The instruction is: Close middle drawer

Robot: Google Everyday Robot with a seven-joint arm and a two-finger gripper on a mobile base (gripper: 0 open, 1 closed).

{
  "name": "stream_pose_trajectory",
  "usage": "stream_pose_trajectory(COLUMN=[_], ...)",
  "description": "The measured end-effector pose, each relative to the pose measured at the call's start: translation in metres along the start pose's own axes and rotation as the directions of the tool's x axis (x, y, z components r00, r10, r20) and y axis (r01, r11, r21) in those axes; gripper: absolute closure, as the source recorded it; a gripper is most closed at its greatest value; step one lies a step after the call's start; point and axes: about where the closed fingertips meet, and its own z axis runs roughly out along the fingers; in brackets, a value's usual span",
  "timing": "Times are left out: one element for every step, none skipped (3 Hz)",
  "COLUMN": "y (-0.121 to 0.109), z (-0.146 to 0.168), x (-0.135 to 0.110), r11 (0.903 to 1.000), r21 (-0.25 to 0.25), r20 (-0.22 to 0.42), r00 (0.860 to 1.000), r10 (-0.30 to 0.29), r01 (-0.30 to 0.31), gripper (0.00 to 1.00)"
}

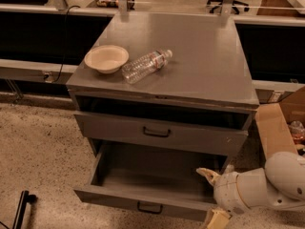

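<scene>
The middle drawer (143, 173) is pulled far out at the bottom of the grey cabinet. Its long tray is bare, and its low front panel carries a small black handle (149, 207). Above it, the taller-fronted drawer (159, 133) with a white scuff at its right is shut. My gripper (213, 197) is at the lower right, on a white arm (267, 187). It sits at the right end of the open drawer's front panel. Its beige fingers (208, 175) are spread apart and hold nothing.
A beige bowl (106, 57) and a clear plastic bottle (145, 65) lie on the cabinet top (205, 66). A dark open slot runs under the top. A cardboard box (279, 125) stands on the floor to the right. A black object (21, 211) is at the lower left.
</scene>
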Motion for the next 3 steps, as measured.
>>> stream_pose_trajectory(y=[0.006,0.008,0.01], z=[0.037,0.091,0.128], x=[0.018,0.063,0.103], r11=[0.9997,0.9995,0.9997], r21=[0.009,0.02,0.024], r20=[0.043,0.095,0.153], r00=[0.999,0.995,0.988], r10=[-0.025,-0.025,-0.005], r01=[0.025,0.023,0.001], gripper=[0.0,0.0,0.19])
